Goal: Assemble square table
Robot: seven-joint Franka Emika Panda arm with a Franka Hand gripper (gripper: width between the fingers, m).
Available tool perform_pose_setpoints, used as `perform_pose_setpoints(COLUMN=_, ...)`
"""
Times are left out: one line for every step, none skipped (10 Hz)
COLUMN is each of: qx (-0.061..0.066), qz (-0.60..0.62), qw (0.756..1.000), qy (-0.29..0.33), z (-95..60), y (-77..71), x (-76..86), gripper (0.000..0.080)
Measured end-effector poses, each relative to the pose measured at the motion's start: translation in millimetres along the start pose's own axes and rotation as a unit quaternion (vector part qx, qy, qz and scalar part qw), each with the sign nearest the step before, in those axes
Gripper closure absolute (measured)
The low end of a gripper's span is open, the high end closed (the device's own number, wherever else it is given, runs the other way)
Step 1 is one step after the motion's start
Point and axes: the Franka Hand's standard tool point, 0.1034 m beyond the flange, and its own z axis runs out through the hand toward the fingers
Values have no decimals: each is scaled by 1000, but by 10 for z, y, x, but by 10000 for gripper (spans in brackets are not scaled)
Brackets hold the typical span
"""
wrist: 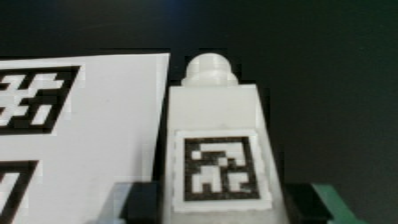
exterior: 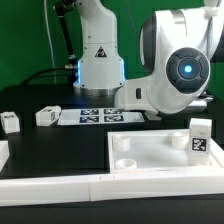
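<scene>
In the wrist view my gripper is shut on a white leg block, which has a black-white tag and a rounded tip. One dark finger presses on each side of it. In the exterior view the arm's wrist hides the gripper, which hangs over the right end of the marker board. The white square table top lies at the front right. One leg block stands upright at its right corner. Two more leg blocks lie at the left.
The marker board also shows in the wrist view, beside the held leg. Long white border bars run along the table's front edge. The robot base stands at the back centre. The table surface is black.
</scene>
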Motion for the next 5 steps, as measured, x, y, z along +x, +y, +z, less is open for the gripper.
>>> perform_pose_setpoints(qx=-2, qz=-1, qw=1000, qy=12, z=-285, y=62, x=-58, gripper=512)
perform_pose_setpoints(qx=6, qz=0, qw=999, qy=44, z=-622, y=126, x=-136, gripper=511)
perform_pose_setpoints(qx=13, qz=3, qw=997, qy=76, z=-891, y=207, x=-244, gripper=511)
perform_pose_setpoints(qx=17, qz=2, qw=996, qy=88, z=-1053, y=276, x=-359, gripper=511)
perform_pose_setpoints(qx=17, qz=5, qw=995, qy=101, z=-1151, y=347, x=-402, gripper=511)
